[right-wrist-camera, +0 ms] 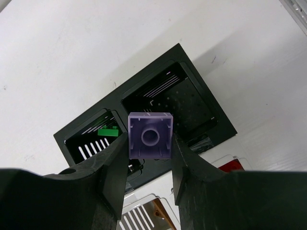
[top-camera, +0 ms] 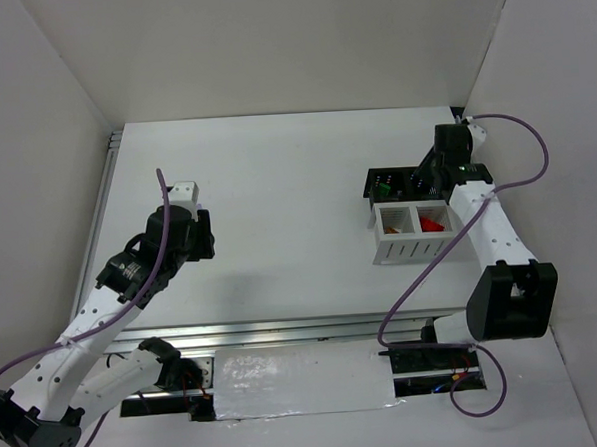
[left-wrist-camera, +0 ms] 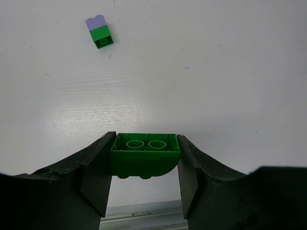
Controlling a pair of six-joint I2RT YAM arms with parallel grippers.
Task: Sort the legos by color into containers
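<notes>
The right end effector [right-wrist-camera: 150, 154] pinches a lavender brick [right-wrist-camera: 150, 135] above the black two-cell bin [right-wrist-camera: 146, 79], whose empty cell lies at 1 o'clock. Shift there, clear of the green piece [right-wrist-camera: 108, 131] at 8 o'clock, before releasing. The left end effector [left-wrist-camera: 145, 165] clamps a green arched brick [left-wrist-camera: 145, 154].

White table [top-camera: 278, 205], plain white walls [top-camera: 269, 45] on three sides
</notes>
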